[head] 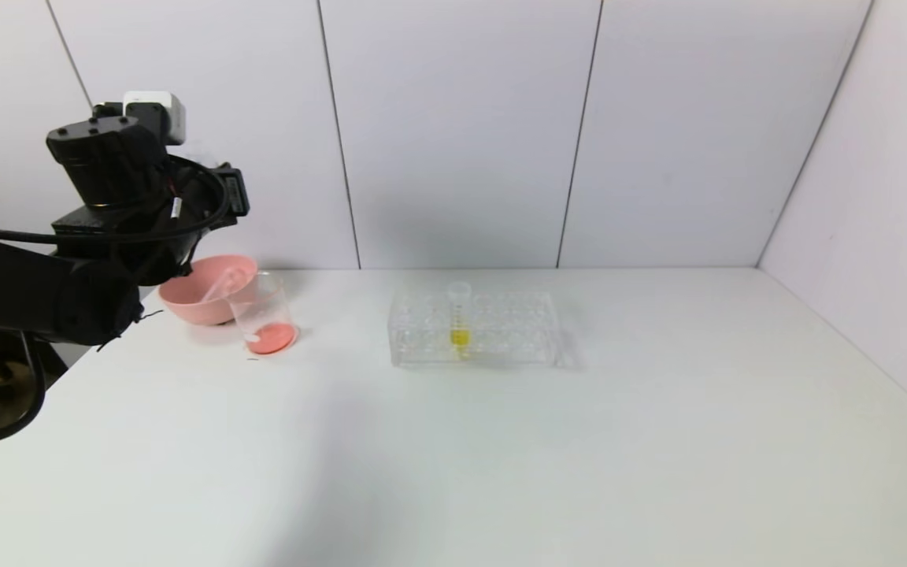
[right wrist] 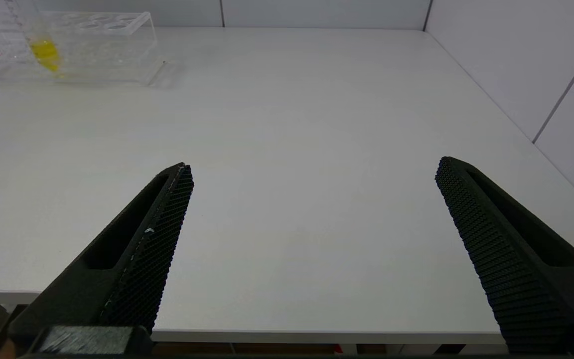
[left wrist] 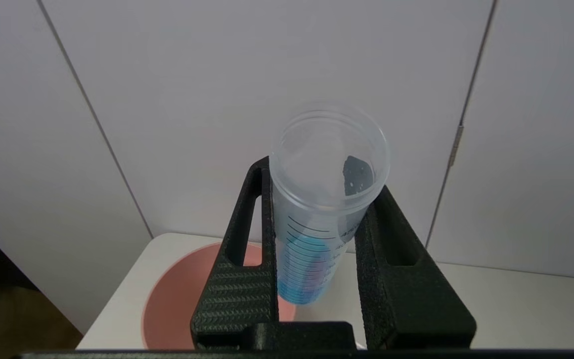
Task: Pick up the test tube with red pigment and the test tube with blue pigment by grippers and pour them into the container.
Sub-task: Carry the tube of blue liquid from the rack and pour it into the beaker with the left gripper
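My left gripper (left wrist: 319, 199) is shut on the test tube with blue pigment (left wrist: 307, 259). The tube stands roughly upright between the jaws, with blue liquid at its rounded bottom, high above the pink bowl (left wrist: 177, 294). In the head view my left arm (head: 131, 197) hangs raised at the table's far left, above the bowl. The container (head: 264, 315), a clear beaker, stands beside the bowl with orange-red liquid in its bottom. A clear, empty-looking tube (head: 225, 282) leans inside the bowl; I cannot tell whether it is the test tube with red pigment. My right gripper (right wrist: 314, 164) is open and holds nothing, over the table's near edge.
A clear tube rack (head: 473, 331) stands mid-table at the back, holding one tube with yellow liquid (head: 460, 315). White wall panels close the back and the right side. The white table (head: 501, 457) stretches in front of the rack.
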Motion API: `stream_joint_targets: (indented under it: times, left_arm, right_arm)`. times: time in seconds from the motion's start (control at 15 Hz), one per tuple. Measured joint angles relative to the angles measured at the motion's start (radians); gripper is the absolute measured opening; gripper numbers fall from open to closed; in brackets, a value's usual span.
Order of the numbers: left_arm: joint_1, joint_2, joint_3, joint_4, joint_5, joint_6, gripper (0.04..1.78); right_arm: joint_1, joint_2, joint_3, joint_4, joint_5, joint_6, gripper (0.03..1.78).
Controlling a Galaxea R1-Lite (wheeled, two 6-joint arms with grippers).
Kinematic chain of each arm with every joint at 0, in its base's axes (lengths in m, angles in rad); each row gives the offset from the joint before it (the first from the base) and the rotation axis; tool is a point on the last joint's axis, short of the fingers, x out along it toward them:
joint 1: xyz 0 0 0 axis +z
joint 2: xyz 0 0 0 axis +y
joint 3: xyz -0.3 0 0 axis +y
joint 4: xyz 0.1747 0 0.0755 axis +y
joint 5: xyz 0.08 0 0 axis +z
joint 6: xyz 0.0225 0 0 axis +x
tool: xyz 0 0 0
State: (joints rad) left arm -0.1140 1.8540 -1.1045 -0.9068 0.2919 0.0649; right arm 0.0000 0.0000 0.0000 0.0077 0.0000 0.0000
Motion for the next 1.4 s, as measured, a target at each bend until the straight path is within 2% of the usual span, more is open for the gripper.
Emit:
stream_joint_targets:
  times: [0.33,0.53,0.8,1.07,1.4]
  left_arm:
    - [0.129,0.007,0.022,0.0,-0.068,0.001,0.46]
    - [0.176,0.011,0.03,0.0,-0.099,-0.004,0.46]
    - [0.203,0.013,0.046,0.0,-0.112,0.0,0.46]
    - [0.216,0.005,0.054,0.01,-0.179,-0.011,0.46]
    - [0.227,0.01,0.034,0.016,-0.182,-0.004,0.46]
  right_arm:
    - [0.0,0.0,0.0,0.0,0.0,0.0,1.77]
    - [0.0,0.0,0.0,0.0,0.0,0.0,1.77]
    - [0.0,0.0,0.0,0.0,0.0,0.0,1.77]
    - [0.0,0.0,0.0,0.0,0.0,0.0,1.77]
    - [0.0,0.0,0.0,0.0,0.0,0.0,1.77]
